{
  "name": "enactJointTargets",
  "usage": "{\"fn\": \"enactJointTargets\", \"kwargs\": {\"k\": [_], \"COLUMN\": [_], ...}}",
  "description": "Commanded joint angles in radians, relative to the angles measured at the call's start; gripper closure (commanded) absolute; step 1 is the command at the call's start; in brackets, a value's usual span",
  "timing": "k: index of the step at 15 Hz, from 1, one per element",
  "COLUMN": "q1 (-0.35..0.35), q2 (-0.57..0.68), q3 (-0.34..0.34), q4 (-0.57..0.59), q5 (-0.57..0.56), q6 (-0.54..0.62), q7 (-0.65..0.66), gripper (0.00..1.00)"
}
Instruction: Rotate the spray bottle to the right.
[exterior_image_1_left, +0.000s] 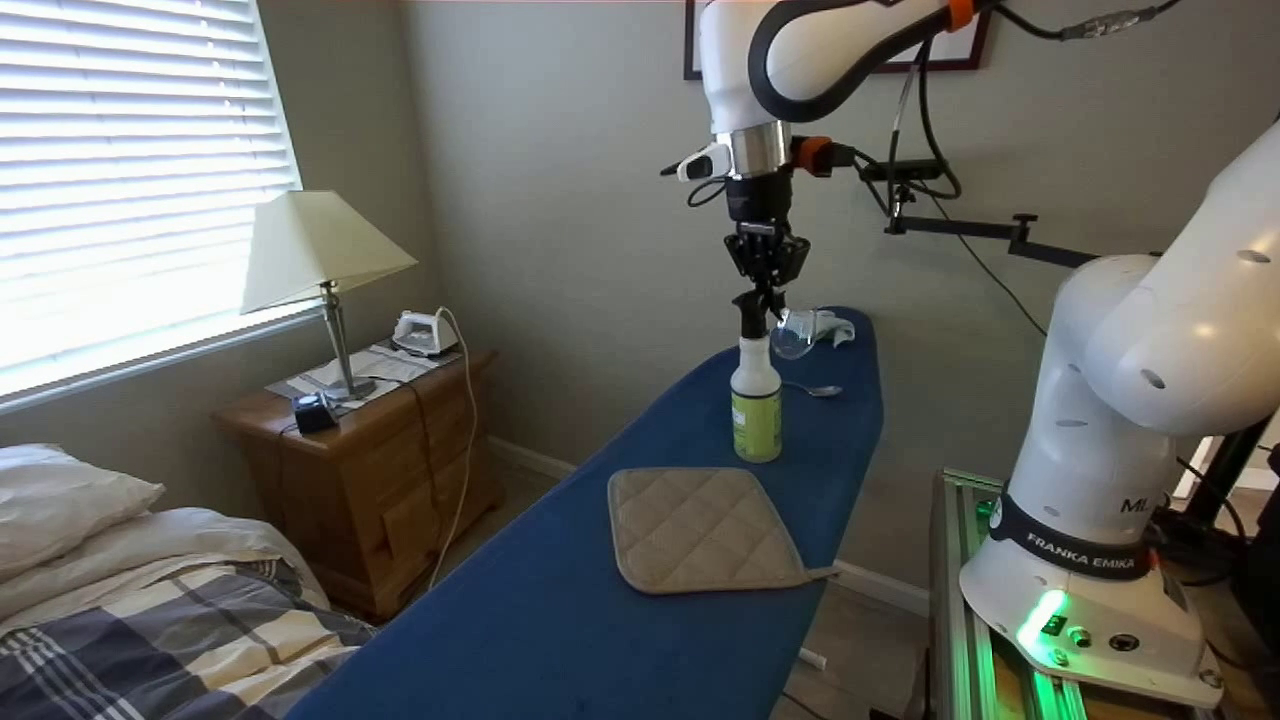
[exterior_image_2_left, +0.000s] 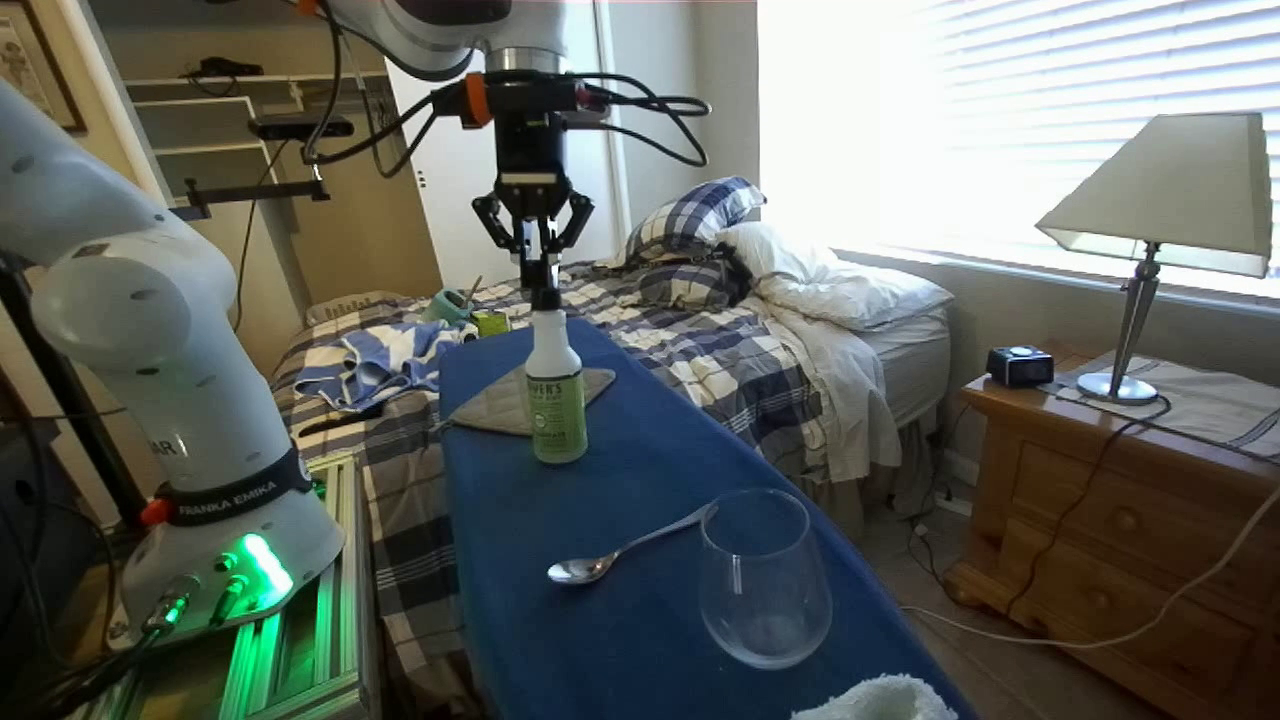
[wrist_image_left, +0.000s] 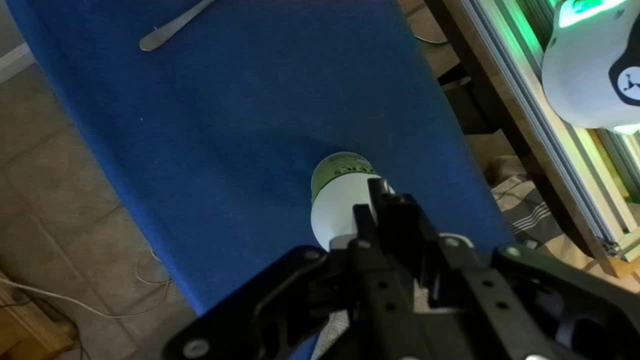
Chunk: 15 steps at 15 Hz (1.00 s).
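The spray bottle (exterior_image_2_left: 556, 385) stands upright on the blue-covered board (exterior_image_1_left: 560, 610), between the tan quilted pad (exterior_image_1_left: 700, 532) and the spoon (exterior_image_2_left: 581, 571), near the edge of the pad; whether bottle and pad touch cannot be told. The gripper (exterior_image_2_left: 540, 274) is clamped on it at the very top, its black fingers (exterior_image_2_left: 527, 270) drawn in close on the dark trigger head (exterior_image_1_left: 752, 318), though black lies against black there and the line of contact is hard to make out. Below the head the bottle is smooth, opaque white, a narrow neck widening into sloping shoulders. A thin dark line rings the foot of the shoulders, and under it the straight-sided lower body is a fresh yellow-green. In an exterior view its label (exterior_image_2_left: 558, 408) carries dark capitals ending in ER'S along the upper edge; the smaller print is too fine to read. In the wrist view, seen from above, the white shoulder takes up most of the bottle's outline, with a green crescent beyond it and the dark lettering upside down
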Motion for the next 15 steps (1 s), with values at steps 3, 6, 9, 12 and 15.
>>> {"fn": "enactJointTargets", "kwargs": {"k": [3,6,9,12,15], "q1": [0.030,0.040,0.044,0.039,0.036], "q2": [0.026,0.019,0.014,0.016,0.017], "q3": [-0.001,-0.002,-0.003,-0.005,-0.004], "q4": [0.022,0.024,0.024,0.030,0.039], "q5": [-0.002,0.005,-0.004,-0.003,-0.010], "q6": [0.022,0.024,0.045,0.060,0.057], "q7": [-0.116,-0.166,-0.217,-0.257,-0.297], "gripper": [0.95,0.95,0.95,0.95,0.95]}}
